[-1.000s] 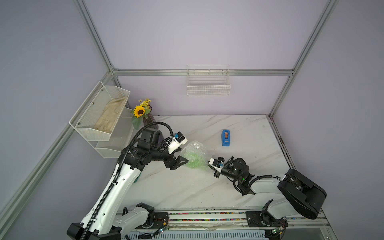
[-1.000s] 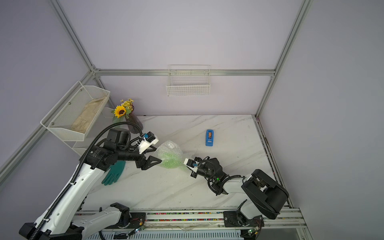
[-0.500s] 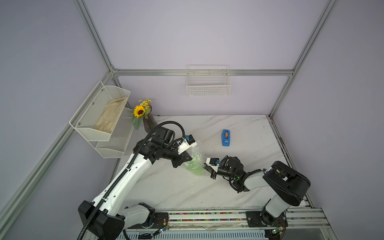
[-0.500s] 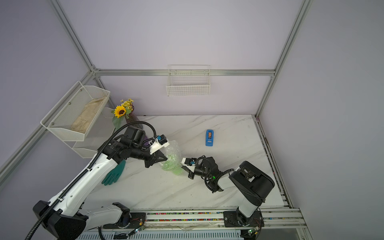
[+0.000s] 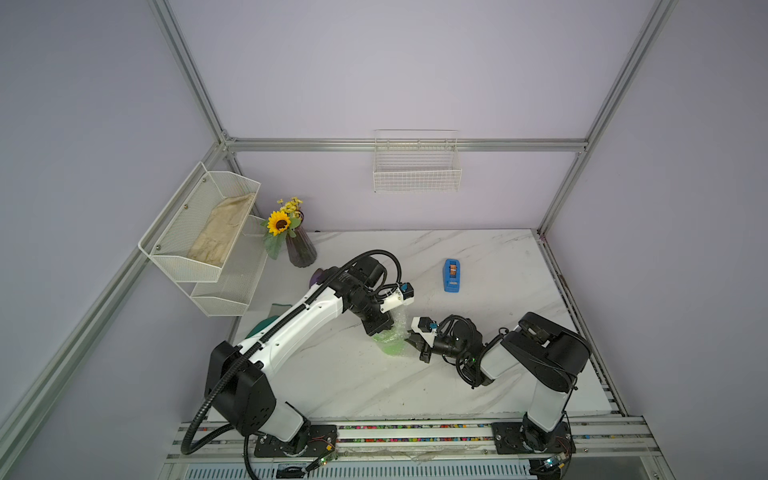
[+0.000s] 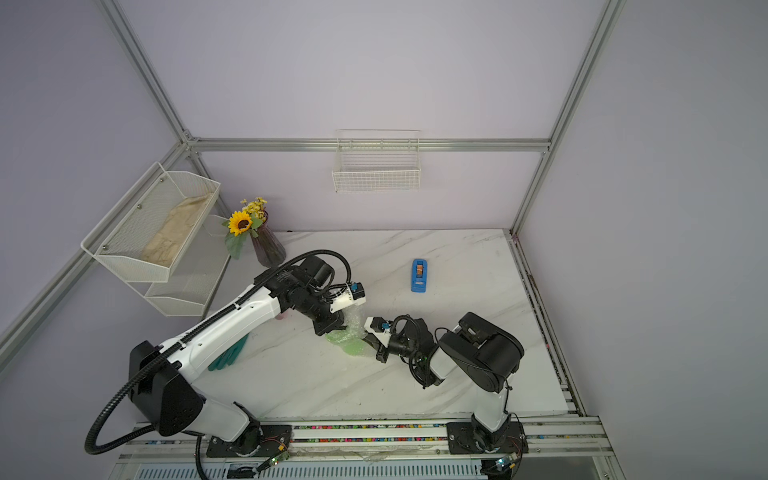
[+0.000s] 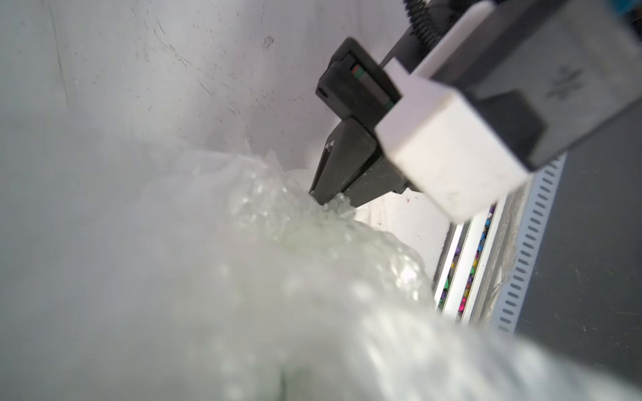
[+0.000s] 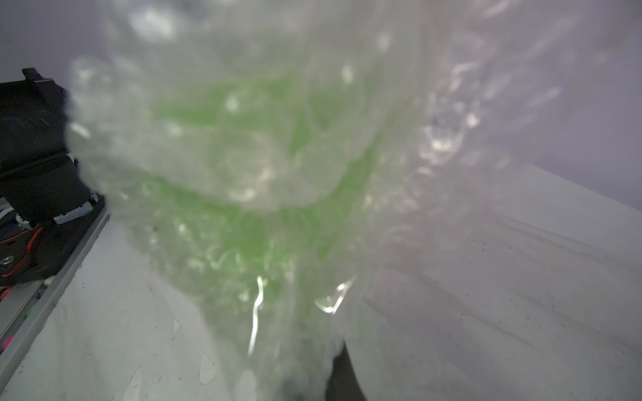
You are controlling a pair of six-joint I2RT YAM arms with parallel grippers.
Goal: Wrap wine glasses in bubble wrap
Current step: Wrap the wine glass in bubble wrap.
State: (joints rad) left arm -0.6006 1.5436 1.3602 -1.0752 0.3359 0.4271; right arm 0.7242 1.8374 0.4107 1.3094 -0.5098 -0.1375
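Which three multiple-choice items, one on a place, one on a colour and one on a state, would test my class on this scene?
1. Where is the tape dispenser?
A. on the table, apart from both arms
B. hanging on the wall
C. held by an arm

2. What colour is the goblet inside the wrap?
A. red
B. green
C. black

3. How do the right gripper's jaws stand?
A. wide open above bare table
B. shut on the wrap
C. shut on the tape dispenser

Answers:
1 A: in both top views it lies on bare marble, with neither arm touching it.
2 B: green shows through the clear film.
3 B: the left wrist view shows them pinched together on the film.
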